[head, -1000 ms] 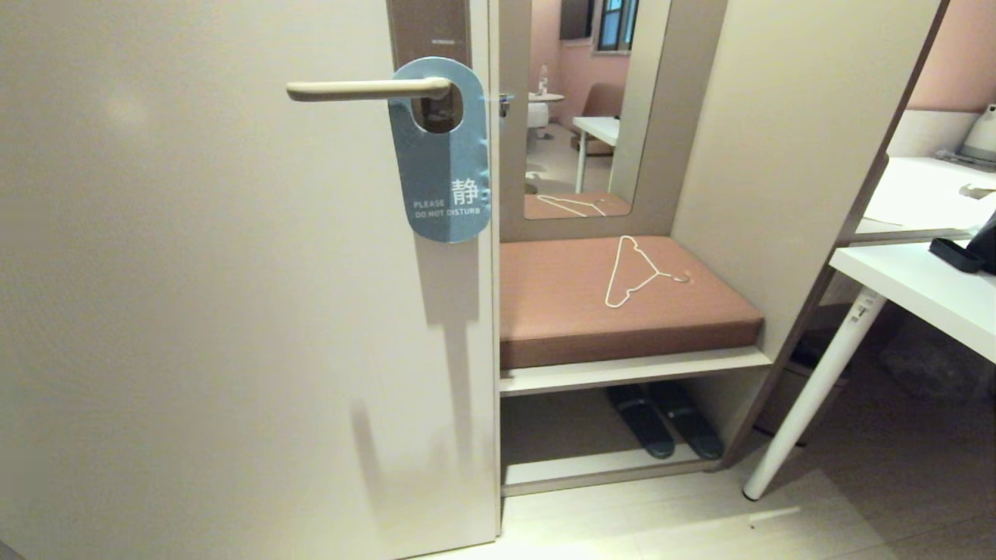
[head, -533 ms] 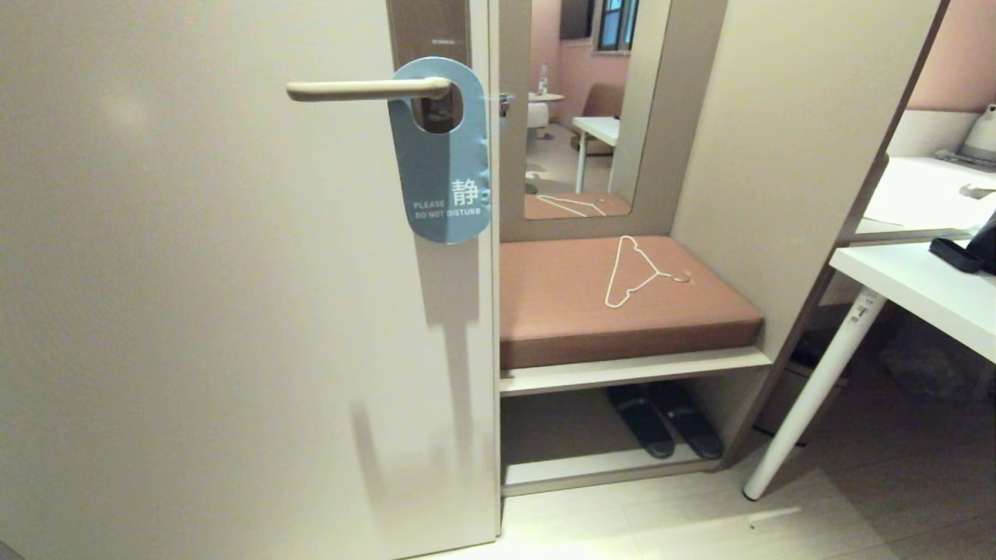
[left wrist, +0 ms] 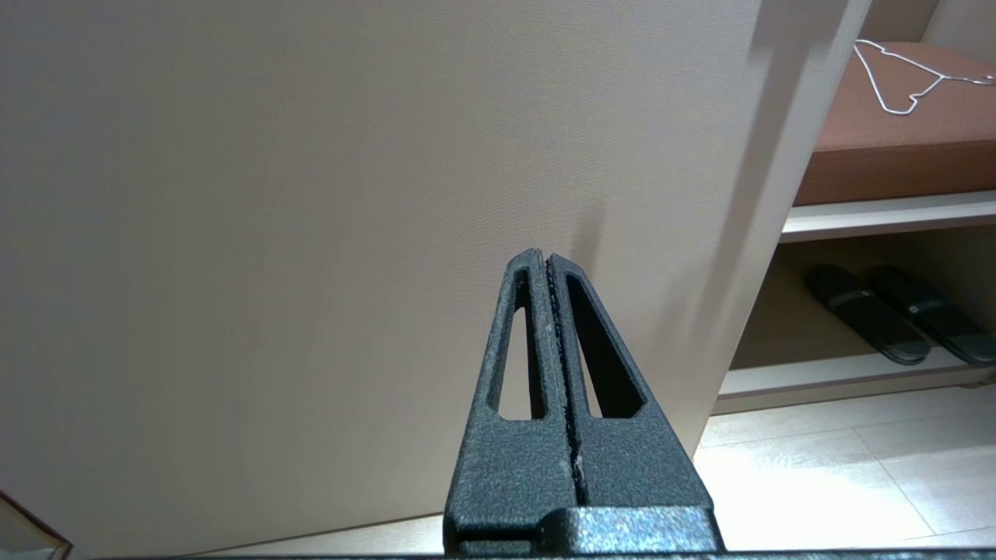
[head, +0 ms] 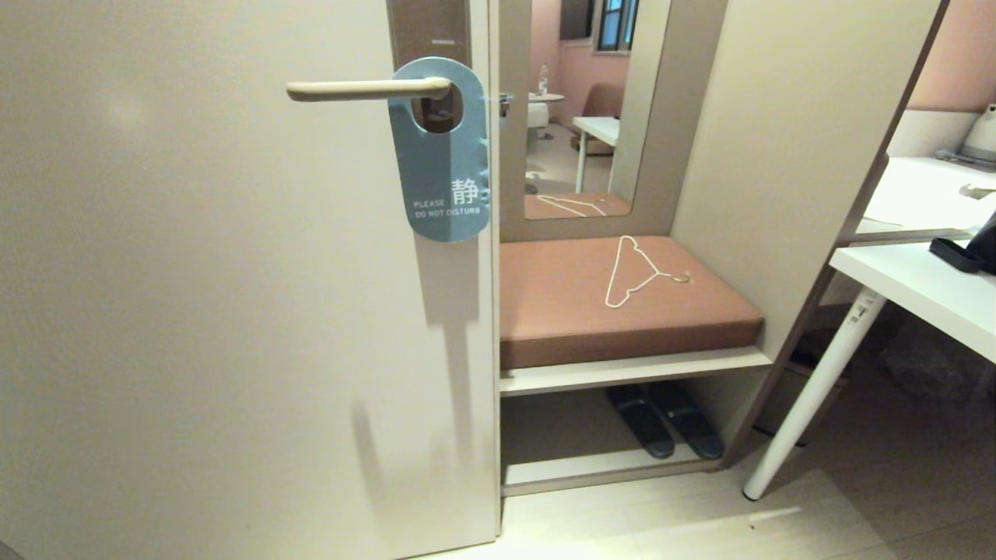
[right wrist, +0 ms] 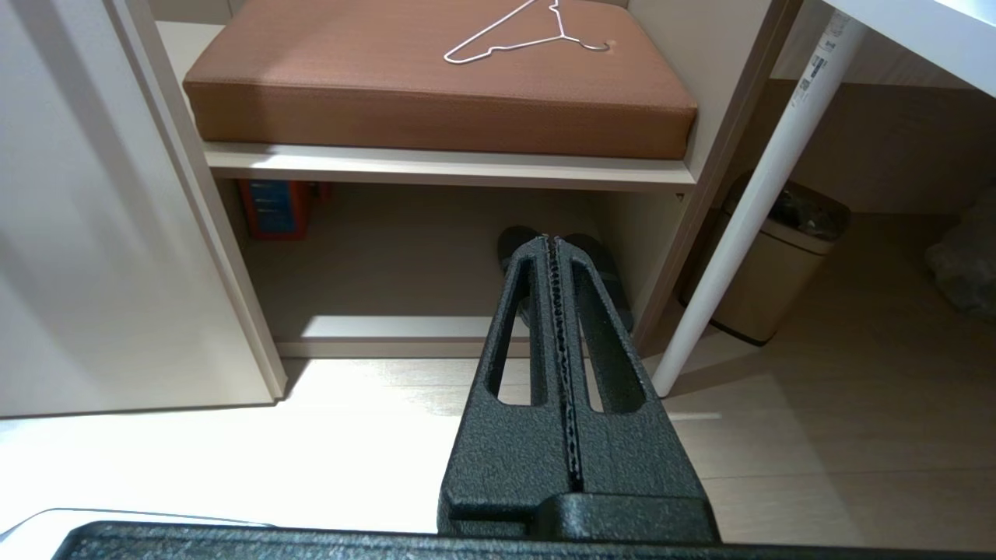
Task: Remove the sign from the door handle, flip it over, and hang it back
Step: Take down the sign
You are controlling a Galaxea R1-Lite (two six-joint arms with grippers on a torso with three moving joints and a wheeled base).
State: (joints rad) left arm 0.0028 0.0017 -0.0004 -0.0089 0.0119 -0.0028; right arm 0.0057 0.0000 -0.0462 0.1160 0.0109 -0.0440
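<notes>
From the head view, the sign (head: 442, 155) is a flat, round-ended card showing its blue-grey face, with white "PLEASE DO NOT DISTURB" lettering and a white Chinese character near its lower end. It hangs by its large hole on the door handle (head: 366, 89), a slim cream-beige lever that runs level and points toward the robot's left, its knuckle end at a tall brown-grey plate (head: 429, 31). The sign's long axis runs nearly straight down, lower end tilted slightly right, lying against the door (head: 194, 311) close to its edge. Right of the door, an open niche holds a brown cushion (head: 591, 311) with a thin white wire hanger (head: 634, 272) lying flat on it; the compartment beneath holds a pair of dark slippers (head: 665, 420). Neither arm appears here. In the left wrist view, the left gripper (left wrist: 547, 260) faces the bare lower door, its two black fingers pressed together with nothing between them. In the right wrist view, the right gripper (right wrist: 551, 243) is likewise closed and empty, aimed low at the slipper compartment; an open bin (right wrist: 770, 272) stands on the floor behind a white table leg (right wrist: 747, 202).
</notes>
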